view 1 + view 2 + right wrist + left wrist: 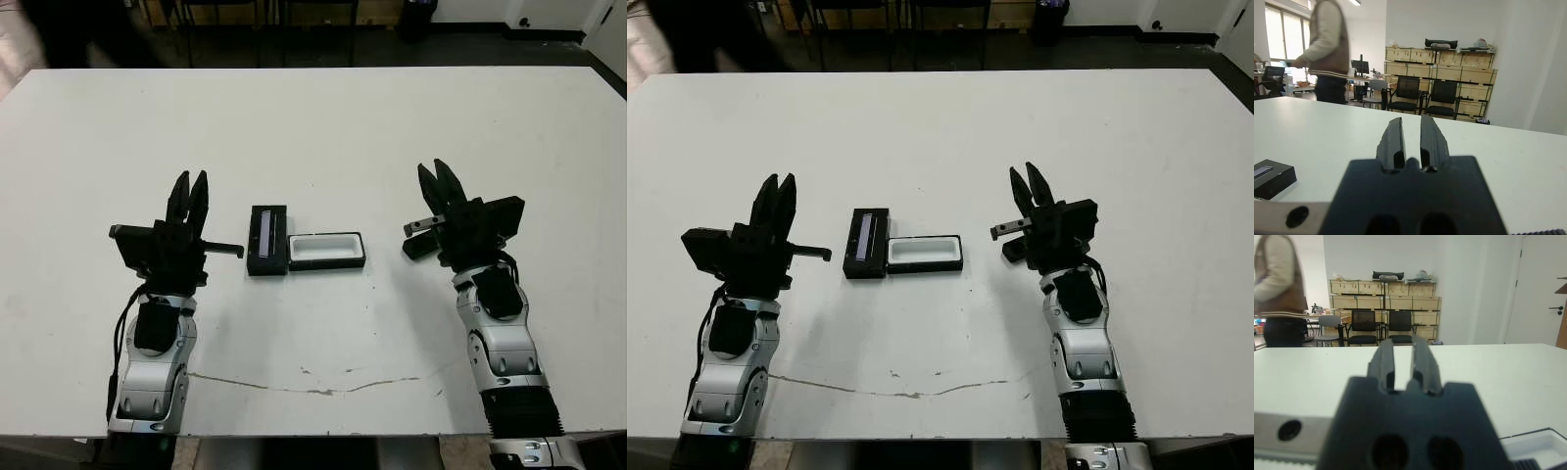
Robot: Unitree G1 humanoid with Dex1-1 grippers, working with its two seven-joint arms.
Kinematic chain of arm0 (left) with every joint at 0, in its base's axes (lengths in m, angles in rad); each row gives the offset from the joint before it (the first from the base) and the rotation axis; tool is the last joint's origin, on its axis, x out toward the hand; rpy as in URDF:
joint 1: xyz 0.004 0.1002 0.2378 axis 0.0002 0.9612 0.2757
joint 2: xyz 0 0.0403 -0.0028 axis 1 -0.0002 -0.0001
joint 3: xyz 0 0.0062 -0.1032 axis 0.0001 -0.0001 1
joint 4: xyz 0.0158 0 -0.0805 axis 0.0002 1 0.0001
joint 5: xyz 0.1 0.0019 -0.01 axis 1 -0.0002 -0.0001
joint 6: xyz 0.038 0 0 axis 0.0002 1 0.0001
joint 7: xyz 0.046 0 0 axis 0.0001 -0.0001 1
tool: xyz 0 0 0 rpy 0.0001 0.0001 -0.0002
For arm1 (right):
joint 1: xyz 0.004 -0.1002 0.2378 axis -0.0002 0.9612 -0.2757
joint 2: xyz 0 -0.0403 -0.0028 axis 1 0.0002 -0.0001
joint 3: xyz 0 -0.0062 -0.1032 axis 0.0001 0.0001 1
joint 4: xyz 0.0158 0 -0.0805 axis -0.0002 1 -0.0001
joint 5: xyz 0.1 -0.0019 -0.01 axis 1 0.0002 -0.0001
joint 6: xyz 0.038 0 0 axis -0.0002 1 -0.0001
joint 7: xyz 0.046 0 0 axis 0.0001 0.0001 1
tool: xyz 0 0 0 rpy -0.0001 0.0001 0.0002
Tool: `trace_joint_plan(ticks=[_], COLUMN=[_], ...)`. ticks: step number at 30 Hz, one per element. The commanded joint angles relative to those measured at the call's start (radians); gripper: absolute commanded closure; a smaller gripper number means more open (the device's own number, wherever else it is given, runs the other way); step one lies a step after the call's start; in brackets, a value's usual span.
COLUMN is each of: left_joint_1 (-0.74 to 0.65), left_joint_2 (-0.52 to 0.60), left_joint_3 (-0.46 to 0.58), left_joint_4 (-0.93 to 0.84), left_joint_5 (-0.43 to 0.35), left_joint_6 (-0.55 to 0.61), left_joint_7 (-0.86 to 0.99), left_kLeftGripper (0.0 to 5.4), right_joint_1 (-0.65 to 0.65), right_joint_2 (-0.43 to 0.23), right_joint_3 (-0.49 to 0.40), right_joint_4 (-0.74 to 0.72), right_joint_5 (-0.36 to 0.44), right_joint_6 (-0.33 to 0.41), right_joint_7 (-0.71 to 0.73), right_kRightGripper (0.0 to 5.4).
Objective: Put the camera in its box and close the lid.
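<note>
Both grippers, left point(192, 189) and right point(439, 182), hover above the table point(323, 127) empty, fingers nearly together. Between them lies the open white-lined box point(326, 251); the camera point(267, 238) touches its left end. Grasp the camera across its narrow sides.

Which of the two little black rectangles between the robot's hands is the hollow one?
The box, nearer the right gripper: its white-lined tray is empty. The one beside it, nearer the left gripper, is a solid black piece with a bluish stripe.
</note>
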Motion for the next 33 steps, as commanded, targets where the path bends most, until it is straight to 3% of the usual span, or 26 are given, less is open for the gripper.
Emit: trace_joint_plan(ticks=[1, 9, 16, 23, 27, 30, 33], left_joint_1=[0.017, 0.001, 0.012, 0.024, 0.034, 0.043, 0.054], left_joint_2=[0.011, 0.012, 0.007, 0.006, 0.002, 0.000, 0.001], left_joint_3=[0.005, 0.007, 0.005, 0.005, 0.002, -0.001, -0.002], left_joint_4=[0.014, 0.029, 0.015, 0.012, 0.000, -0.004, -0.010], left_joint_5=[0.001, 0.012, 0.013, 0.005, 0.005, 0.003, 0.009], left_joint_6=[0.006, 0.001, 0.002, -0.005, 0.003, 0.001, 0.000], left_joint_7=[-0.005, 0.003, 0.006, 0.002, 0.005, 0.003, 0.005], left_kLeftGripper=[5.38, 5.38, 5.38, 5.38, 5.38, 5.38, 5.38], right_joint_1=[0.014, -0.005, -0.043, -0.184, -0.327, -0.453, -0.572], right_joint_2=[-0.003, -0.002, -0.052, -0.208, -0.333, -0.427, -0.466], right_joint_3=[0.001, -0.004, -0.040, -0.101, -0.092, -0.037, 0.024], right_joint_4=[0.005, 0.023, 0.054, 0.119, 0.294, 0.473, 0.646], right_joint_5=[-0.001, 0.007, 0.020, -0.013, -0.061, -0.110, -0.166], right_joint_6=[0.021, 0.028, 0.011, 0.082, 0.087, 0.087, 0.064], right_joint_7=[0.000, 0.002, 0.035, 0.046, 0.107, 0.227, 0.313], right_kRightGripper=[5.40, 5.40, 5.40, 5.40, 5.40, 5.40, 5.40])
